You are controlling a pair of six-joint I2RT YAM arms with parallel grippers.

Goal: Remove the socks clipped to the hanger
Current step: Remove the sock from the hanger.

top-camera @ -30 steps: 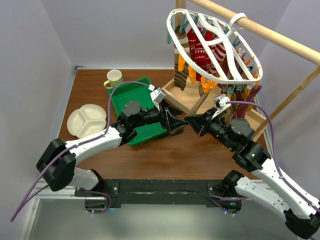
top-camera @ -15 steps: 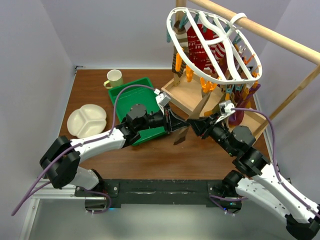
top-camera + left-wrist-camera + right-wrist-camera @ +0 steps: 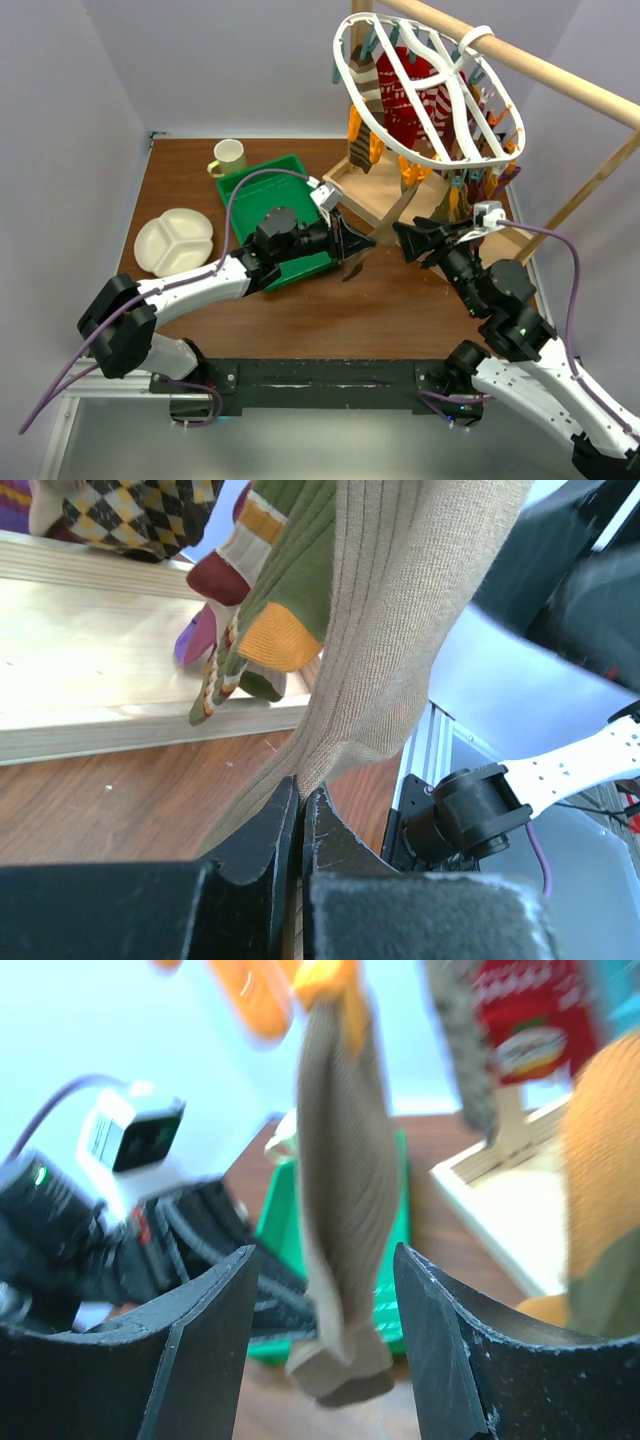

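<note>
looks like a robot lab test cell, not a home: plain grey partition walls [image 3: 200, 60] box in a small wooden table [image 3: 400, 312], black mounting rail [image 3: 320, 378] along its near edge, purple cables [image 3: 268, 171] trailing.

No lettering, brand, number or sign can be read in any view. The red sock [image 3: 525, 1015], up and to the right of the right arm's jaws in the right wrist view, carries white bands and a pale oval patch that may be a label, but it is too blurred to make out. From above, the white markings on the red socks [image 3: 412, 95] in the hanger [image 3: 345, 75] are too small to tell.
</note>
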